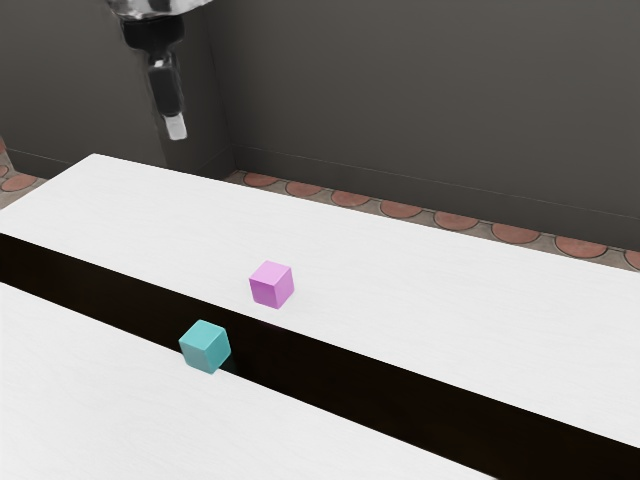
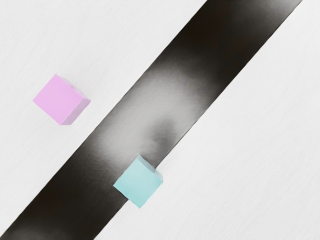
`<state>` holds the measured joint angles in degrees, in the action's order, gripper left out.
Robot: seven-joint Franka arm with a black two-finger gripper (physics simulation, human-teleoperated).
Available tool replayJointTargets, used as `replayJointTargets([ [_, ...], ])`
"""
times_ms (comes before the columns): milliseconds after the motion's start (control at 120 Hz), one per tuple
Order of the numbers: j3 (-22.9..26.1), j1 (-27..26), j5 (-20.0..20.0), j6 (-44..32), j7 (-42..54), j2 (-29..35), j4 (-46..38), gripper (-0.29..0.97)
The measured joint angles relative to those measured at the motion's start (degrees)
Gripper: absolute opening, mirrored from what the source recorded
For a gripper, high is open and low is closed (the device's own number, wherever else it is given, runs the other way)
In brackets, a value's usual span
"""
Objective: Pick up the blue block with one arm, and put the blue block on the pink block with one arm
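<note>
The hand [image 1: 177, 125] hung high, far left; I couldn't tell its spread. The blue block [image 1: 205, 346] edged the worktop's [image 1: 450, 290] dark strip [image 1: 100, 290], pink block [image 1: 272, 283] just beyond.

Black end effector [image 1: 176, 124] high at the exterior view's upper left, tip downward.

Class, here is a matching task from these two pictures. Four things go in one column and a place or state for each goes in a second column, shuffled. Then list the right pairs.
Things
1. blue block
2. pink block
3. claw
4. dark band

Places or states
A. raised high above the table
B. on the white surface, clear of the band
C. runs diagonally across the white table
D. sits at the band's edge

Pairs: 1-D, 2-B, 3-A, 4-C
</note>
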<state>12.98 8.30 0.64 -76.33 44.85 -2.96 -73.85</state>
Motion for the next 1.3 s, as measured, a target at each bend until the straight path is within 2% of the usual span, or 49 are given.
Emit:
replayJointTargets([
  [100,0.2,-1.6,1.0,0.2,0.8,-0.8,0.2,0.68],
  [217,0.9,1.6,1.5,0.3,1.6,-0.3,-0.2,0.68],
  [275,0.9,3.0,1.7,0.2,2.9,2.3,-3.2,0.68],
  [350,0.8,4.8,1.5,-2.6,6.6,7.7,-12.8,0.68],
  [417,0.4,2.7,1.7,-5.3,10.3,9.7,-18.6,0.68],
  [492,-5.3,-3.1,1.7,-7.4,13.3,12.0,-24.4,0.68],
  [550,-7.6,-4.5,1.6,-9.2,15.7,15.4,-31.3,0.68],
  [617,-8.4,-4.9,1.5,-13.8,19.4,21.9,-43.1,0.68],
  [708,-8.4,-5.1,1.1,-22.3,24.4,24.3,-53.4,0.68],
  [850,-7.2,-5.1,0.8,-32.9,30.8,21.4,-57.9,0.68],
  [1050,-7.1,-4.2,-0.1,-46.1,36.8,21.8,-67.9,0.68],
  [1150,-7.1,-4.1,-0.2,-52.0,39.0,17.7,-68.1,0.68],
  [1300,-7.1,-4.0,0.3,-57.4,41.8,8.9,-63.4,0.68],
])
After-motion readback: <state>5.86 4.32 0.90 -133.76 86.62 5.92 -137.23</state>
